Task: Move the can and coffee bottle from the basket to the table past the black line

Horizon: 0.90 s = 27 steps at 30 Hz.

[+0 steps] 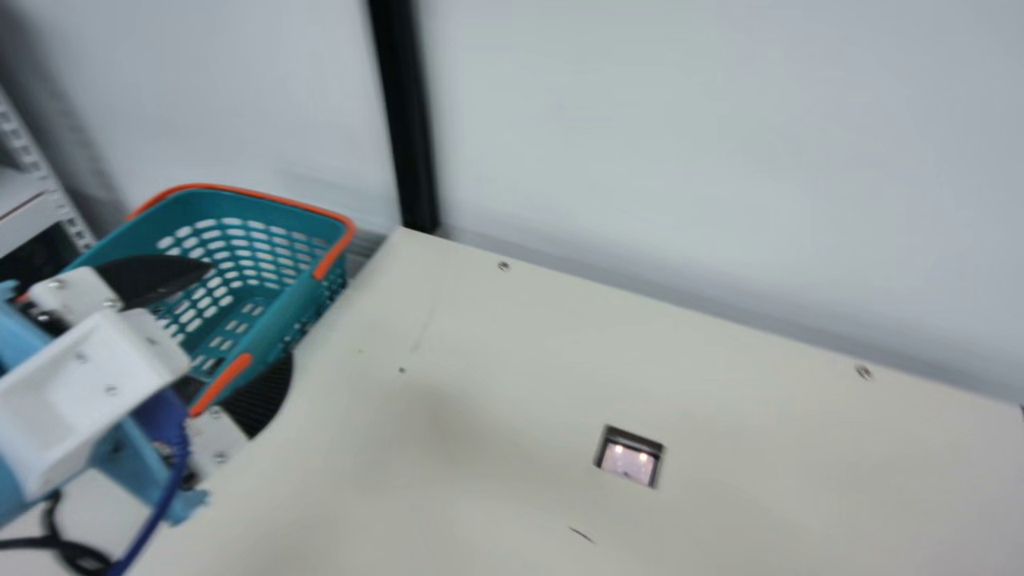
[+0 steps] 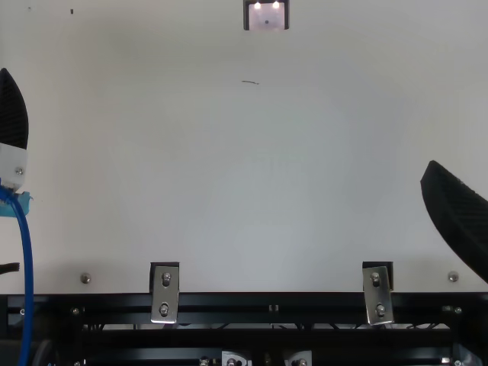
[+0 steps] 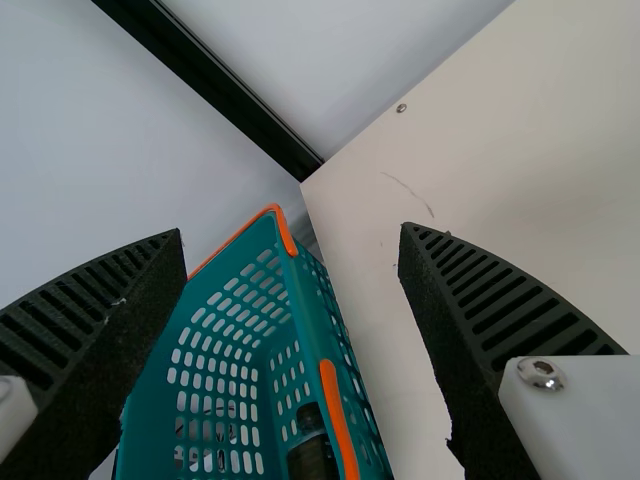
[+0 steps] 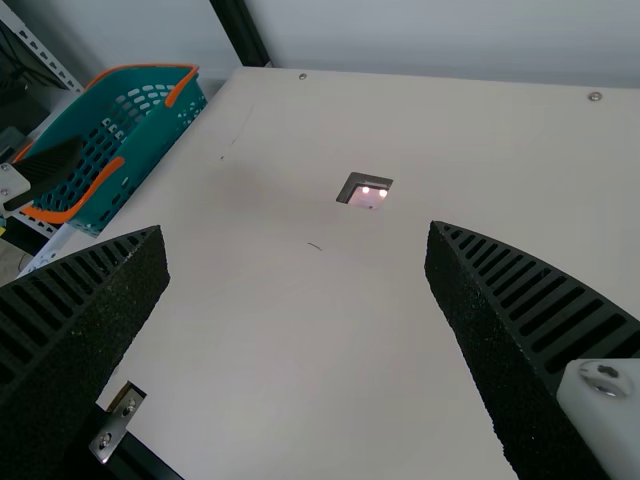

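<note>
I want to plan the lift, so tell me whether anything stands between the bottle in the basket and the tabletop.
Yes: the basket's side wall, topped partly by an orange strip, stands between the bottle and the tabletop. The bottle would likely need lifting over it.

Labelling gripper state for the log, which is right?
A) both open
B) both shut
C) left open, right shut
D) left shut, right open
A: in the wrist views, the left gripper and right gripper each have their two fingers spread well apart.
</note>
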Tool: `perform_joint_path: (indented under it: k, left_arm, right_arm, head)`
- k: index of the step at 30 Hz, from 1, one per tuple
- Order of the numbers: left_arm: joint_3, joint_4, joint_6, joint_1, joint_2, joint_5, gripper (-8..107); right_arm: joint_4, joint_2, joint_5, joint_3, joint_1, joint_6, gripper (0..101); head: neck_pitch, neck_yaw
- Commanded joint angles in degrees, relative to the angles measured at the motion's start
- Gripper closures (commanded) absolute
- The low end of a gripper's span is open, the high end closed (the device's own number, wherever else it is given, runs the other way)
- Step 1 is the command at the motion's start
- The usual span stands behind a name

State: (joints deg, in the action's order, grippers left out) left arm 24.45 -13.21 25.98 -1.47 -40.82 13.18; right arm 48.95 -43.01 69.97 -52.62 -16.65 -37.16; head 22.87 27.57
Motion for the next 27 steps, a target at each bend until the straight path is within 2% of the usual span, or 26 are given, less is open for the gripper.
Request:
perform_joint_path:
  k: [1,13,23,27]
  left_arm:
    - [0.0,0.0,0.0,0.0,0.0,0.0,9]
    - [0.0,0.0,0.0,0.0,0.0,0.0,9]
    - [0.0,0.0,0.0,0.0,0.0,0.0,9]
    - [0.5,-2.1,-2.6,-0.1,-0.2,0.1,9]
  right_arm:
    - [0.0,0.0,0.0,0.0,0.0,0.0,0]
    - [0.0,0.0,0.0,0.0,0.0,0.0,0]
    - [0.0,0.0,0.0,0.0,0.0,0.0,0]
    - [0.0,0.0,0.0,0.0,0.0,0.0,0]
  head:
    - [1.5,4.5]
    - [2.1,23.5]
    - [2.1,23.5]
    - [2.1,23.5]
